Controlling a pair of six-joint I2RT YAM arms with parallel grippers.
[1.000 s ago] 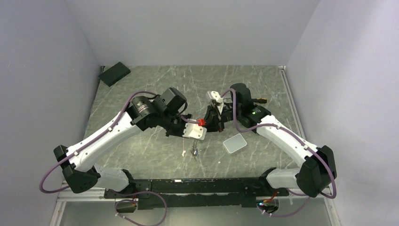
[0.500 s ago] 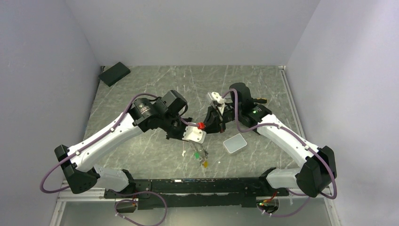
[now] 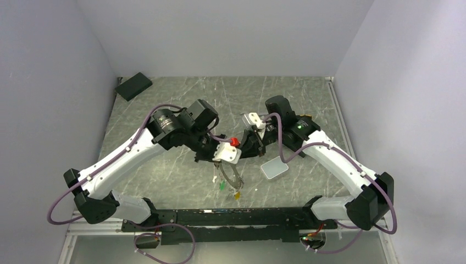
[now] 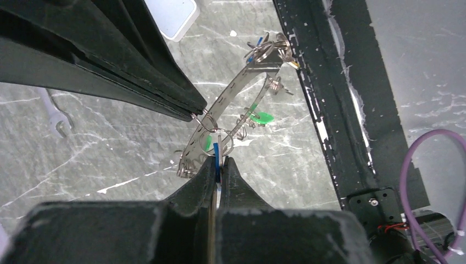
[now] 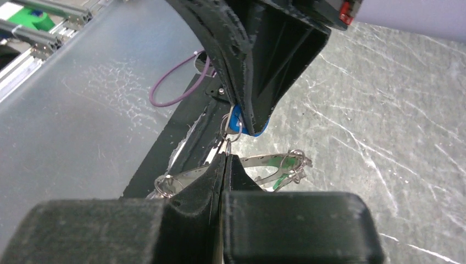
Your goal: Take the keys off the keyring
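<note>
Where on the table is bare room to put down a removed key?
Bare: the far strip of the table between the black pad and the right edge. Crowded: the near centre, where the left gripper, right gripper, keyring, keys, wrench and grey pad meet.

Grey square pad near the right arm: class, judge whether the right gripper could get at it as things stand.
Probably not yet. The pad lies bare, nothing over it, but the right gripper is shut on the keyring, so it must let go first.
</note>
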